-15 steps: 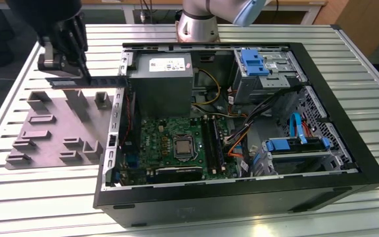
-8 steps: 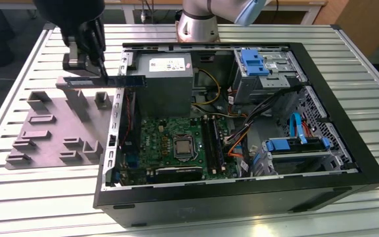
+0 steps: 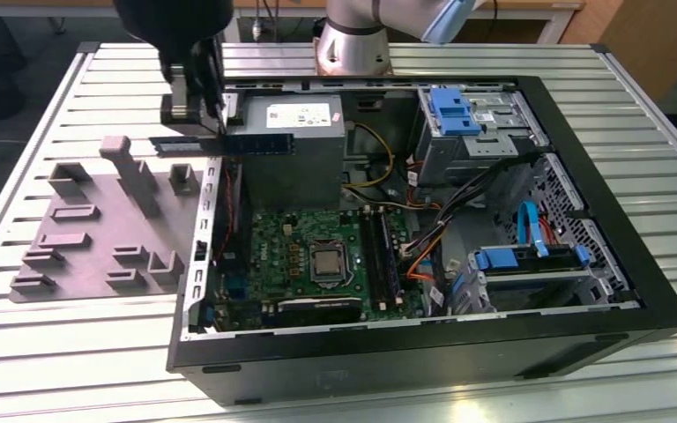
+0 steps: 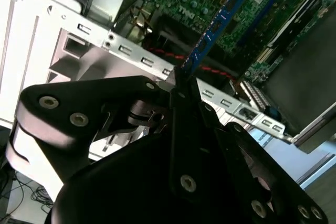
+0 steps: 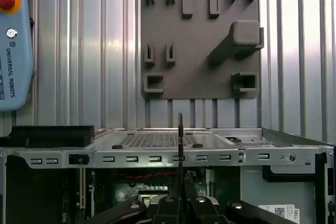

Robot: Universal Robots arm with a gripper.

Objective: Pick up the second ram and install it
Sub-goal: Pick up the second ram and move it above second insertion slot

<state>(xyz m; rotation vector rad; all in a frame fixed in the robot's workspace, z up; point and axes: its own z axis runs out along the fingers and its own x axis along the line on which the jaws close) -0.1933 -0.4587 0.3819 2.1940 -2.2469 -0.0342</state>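
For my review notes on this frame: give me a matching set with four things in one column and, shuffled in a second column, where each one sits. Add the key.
1. second ram
2. grey holder plate
3. green motherboard
4. light-blue drive bracket

A. on the table outside the case, at the exterior view's left
B. on a drive cage inside the case
C. clamped in the hand
D. flat on the case floor

Pairs: 1-C, 2-A, 3-D, 4-B
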